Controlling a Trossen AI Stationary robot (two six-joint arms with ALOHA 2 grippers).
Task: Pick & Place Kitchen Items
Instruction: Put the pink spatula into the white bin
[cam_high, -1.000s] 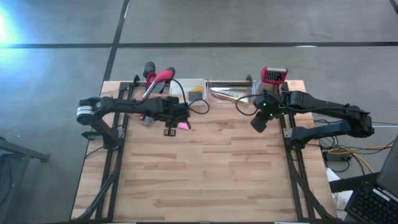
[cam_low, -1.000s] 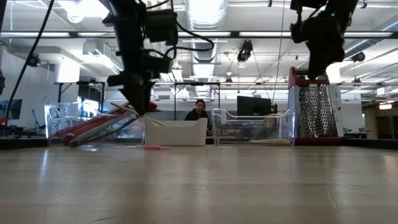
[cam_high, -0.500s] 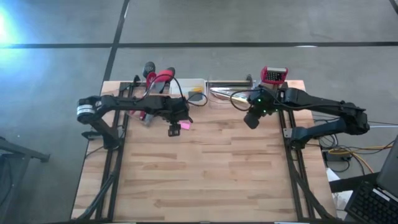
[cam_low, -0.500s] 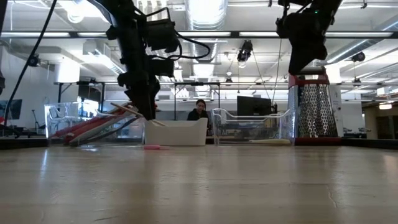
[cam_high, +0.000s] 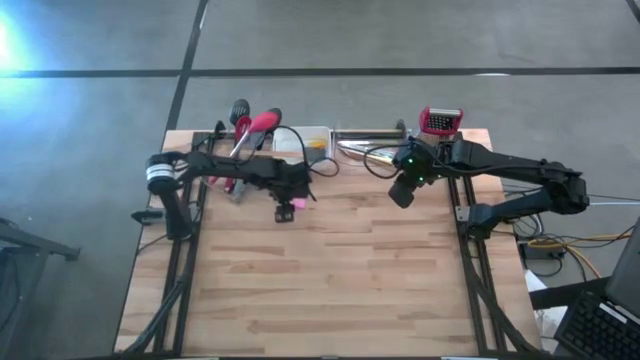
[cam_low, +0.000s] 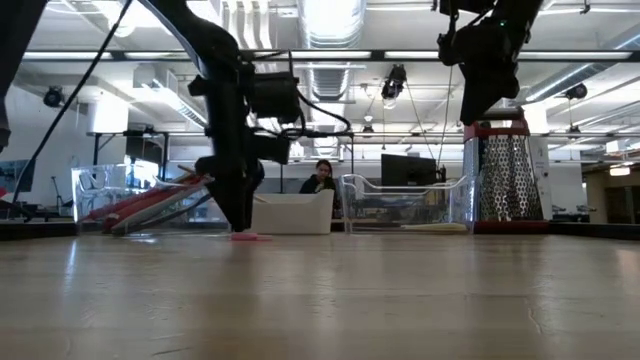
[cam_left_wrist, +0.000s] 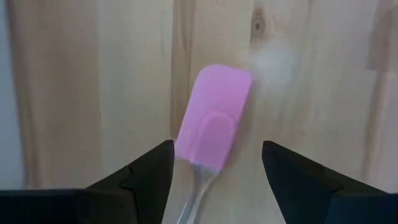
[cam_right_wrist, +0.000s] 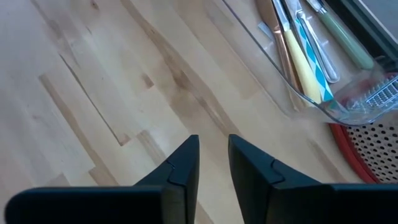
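Note:
A pink spatula (cam_left_wrist: 214, 115) with a clear handle lies flat on the wooden table, a small pink spot (cam_high: 297, 203) in the high view. My left gripper (cam_left_wrist: 216, 144) points down over it, low above the table, and is open. One finger stands on each side of the spatula's neck, and neither touches it. My right gripper (cam_right_wrist: 214, 155) hangs high over the table's far right part (cam_high: 402, 195), with a narrow gap between its fingers and nothing in it. Other kitchen items lie in clear bins at the far edge.
At the far edge stand a clear bin with red and black long-handled utensils (cam_high: 250, 125), a white tray (cam_high: 305, 138), a clear bin of thin cutlery (cam_right_wrist: 305, 56) and a red-topped grater (cam_high: 440, 122). The near half of the table (cam_high: 330, 290) is bare wood.
My left gripper has come down toward the pink spatula, shifting a little toward the table's right, and now stands just above the wood. My right gripper has drifted slightly toward the table's left. The spatula has not moved.

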